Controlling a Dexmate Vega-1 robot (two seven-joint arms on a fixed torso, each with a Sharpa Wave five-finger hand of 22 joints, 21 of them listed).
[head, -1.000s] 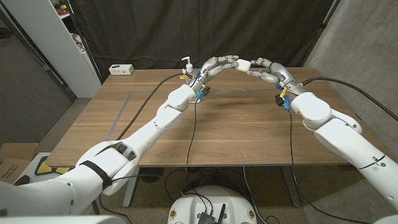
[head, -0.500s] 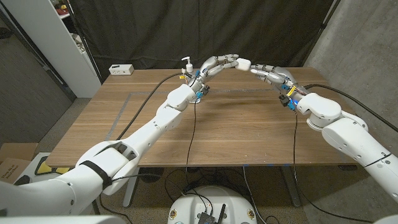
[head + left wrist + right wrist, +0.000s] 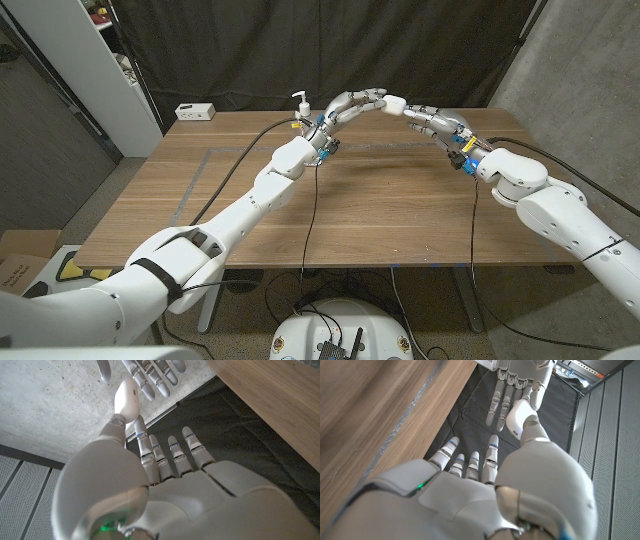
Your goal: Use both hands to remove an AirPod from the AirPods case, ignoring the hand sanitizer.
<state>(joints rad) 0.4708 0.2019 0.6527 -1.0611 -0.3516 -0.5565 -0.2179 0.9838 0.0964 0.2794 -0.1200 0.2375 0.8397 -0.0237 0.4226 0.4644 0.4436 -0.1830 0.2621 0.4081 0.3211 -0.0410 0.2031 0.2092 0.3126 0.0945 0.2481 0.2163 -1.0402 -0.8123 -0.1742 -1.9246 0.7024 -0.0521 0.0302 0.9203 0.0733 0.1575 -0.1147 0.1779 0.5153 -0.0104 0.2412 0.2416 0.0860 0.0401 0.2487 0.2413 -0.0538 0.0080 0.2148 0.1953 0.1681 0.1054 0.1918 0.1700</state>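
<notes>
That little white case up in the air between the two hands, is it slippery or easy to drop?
Probably slippery: the AirPods case looks smooth, glossy and rounded. It is small next to the left hand and is held only at the fingertips, high above the table, so a slip seems possible. It looks rigid, not floppy. The right hand sits close beside it.

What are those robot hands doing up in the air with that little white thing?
The robot is passing the small white AirPods case from its left hand to its right. The left hand holds the case up above the far side of the wooden table, between thumb and fingers. The right hand reaches toward it, fingertips right beside the case. The case looks closed, and no earbud is out. A hand sanitizer bottle stands untouched behind the left arm.
</notes>
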